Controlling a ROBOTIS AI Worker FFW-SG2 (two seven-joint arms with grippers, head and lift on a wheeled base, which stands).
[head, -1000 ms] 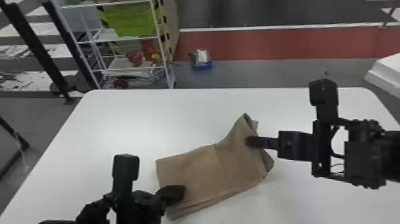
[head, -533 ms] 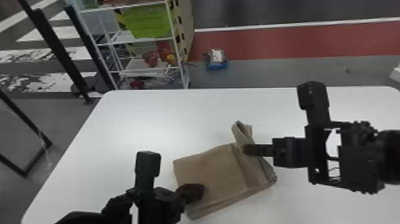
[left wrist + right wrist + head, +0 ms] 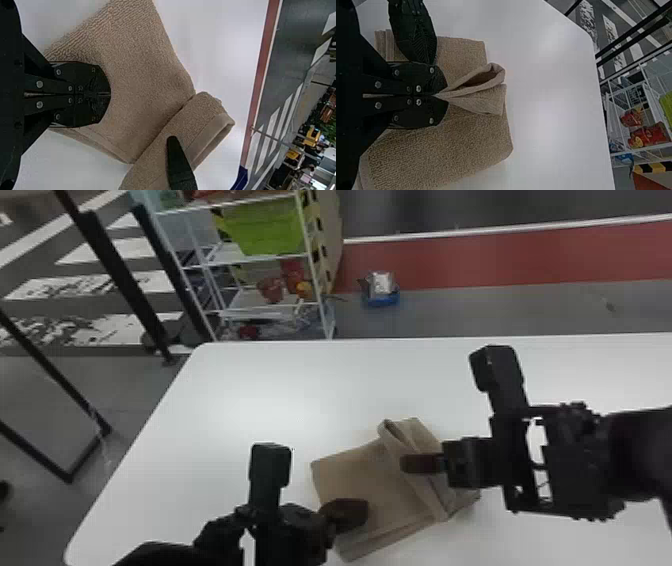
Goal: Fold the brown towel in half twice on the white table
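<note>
The brown towel (image 3: 365,480) lies on the white table (image 3: 240,410) with its right part raised and folded back leftward over the rest. On its near left part, my left gripper (image 3: 361,512) is shut, holding no visible fold. The left wrist view has this gripper (image 3: 110,94) with its fingers together over the towel's (image 3: 138,67) flat surface. Over the folded part is my right gripper (image 3: 407,464). In the right wrist view, my right gripper (image 3: 440,96) is shut on the edge of the towel (image 3: 443,150), and a loop of cloth stands open beyond its tips.
Beyond the table's far left corner stands a white wire shelf (image 3: 270,306) with a green bin (image 3: 267,227). Dark frame posts (image 3: 120,275) rise left of it. A small blue container (image 3: 381,299) is on the floor behind the table.
My right gripper has moved left relative to the towel, carrying its edge over toward the left gripper, which stays on the towel. The head view has shifted, showing more of the left side.
</note>
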